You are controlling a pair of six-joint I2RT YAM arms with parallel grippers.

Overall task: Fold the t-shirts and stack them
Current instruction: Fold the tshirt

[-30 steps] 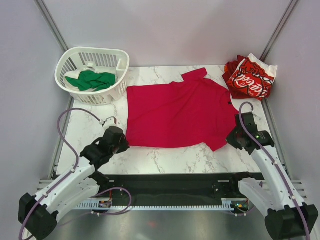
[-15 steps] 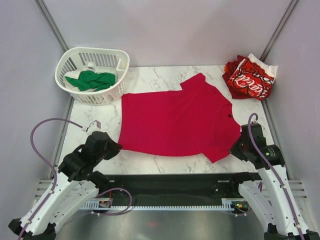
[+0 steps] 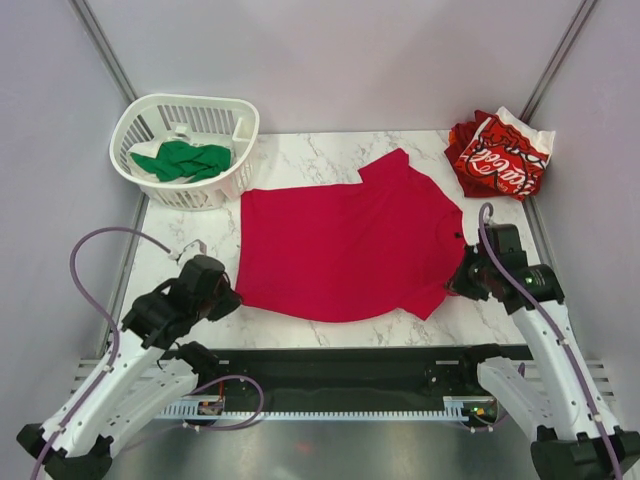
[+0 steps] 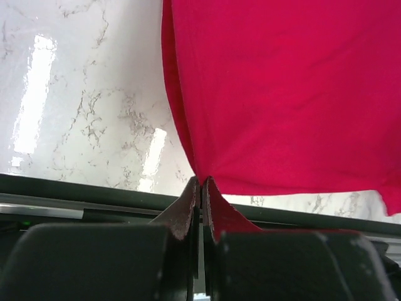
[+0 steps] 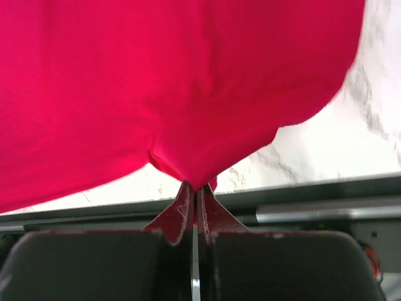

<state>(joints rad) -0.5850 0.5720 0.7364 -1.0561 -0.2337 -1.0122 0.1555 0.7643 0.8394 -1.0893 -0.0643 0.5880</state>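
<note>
The crimson tee (image 3: pixel 345 245) lies spread smooth at the middle of the table (image 3: pixel 300 150). The left gripper (image 3: pixel 232 297) is clamped on its 8 o'clock corner and the right gripper (image 3: pixel 458 283) on its 4 o'clock edge, where the cloth bunches slightly.

Crimson tee (image 3: pixel 345 245) spread open centrally, red-and-white script tee (image 3: pixel 497 155) bunched far right, green tee (image 3: pixel 182 160) crumpled in basket (image 3: pixel 185 101)

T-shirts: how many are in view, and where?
3. The plain crimson-red cloth tee spread mid-table; plain green tee in the white slatted plastic basket; red-and-white lettered tee bunched at the far right corner. Others may hide underneath.
</note>
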